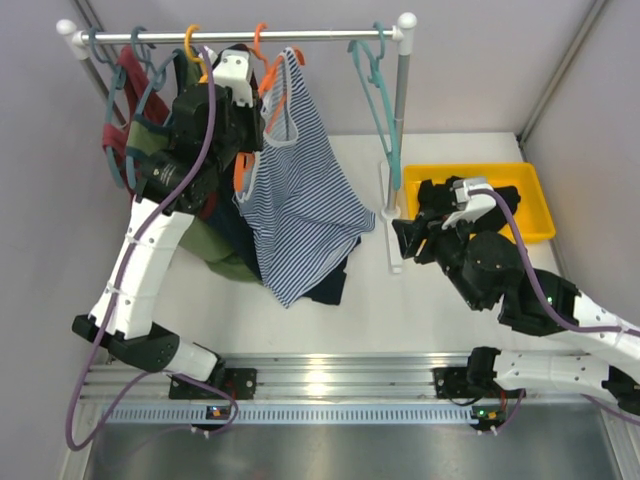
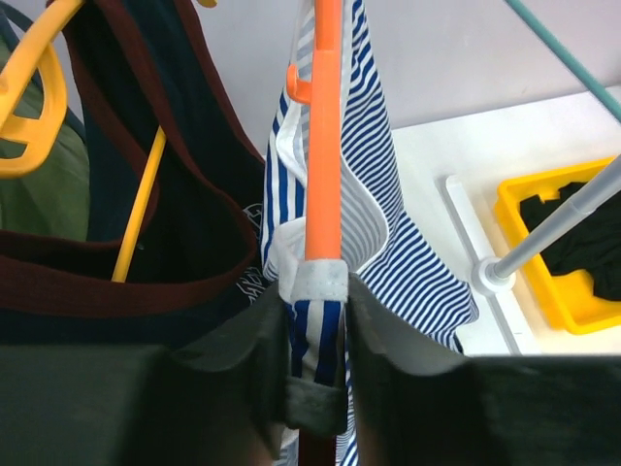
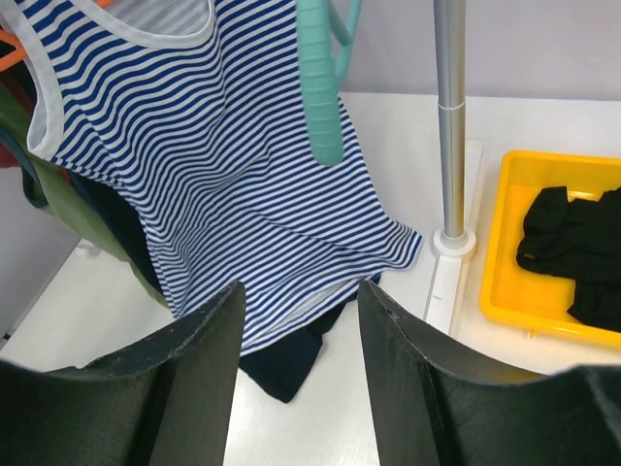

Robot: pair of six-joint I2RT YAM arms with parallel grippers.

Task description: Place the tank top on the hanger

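Observation:
The striped tank top [image 1: 300, 195] hangs from the orange hanger [image 1: 272, 82], whose hook is on the rack rail [image 1: 330, 35]. Its hem spreads on the table. My left gripper [image 1: 245, 150] is high at the rack. In the left wrist view it [image 2: 318, 320] is opening around the orange hanger [image 2: 323, 146] arm, with the tank top's [image 2: 378, 194] grey-trimmed strap against it. My right gripper [image 1: 405, 235] is open and empty, raised beside the rack's pole. In the right wrist view it [image 3: 296, 330] faces the tank top [image 3: 223, 184] from a distance.
A teal hanger [image 1: 378, 90] hangs at the rail's right end by the rack pole [image 3: 448, 116]. A yellow bin [image 1: 535, 190] holds a black garment [image 3: 577, 243]. A yellow-orange hanger [image 2: 141, 209] with a navy top, plus green and maroon garments [image 1: 225, 255], hang at left.

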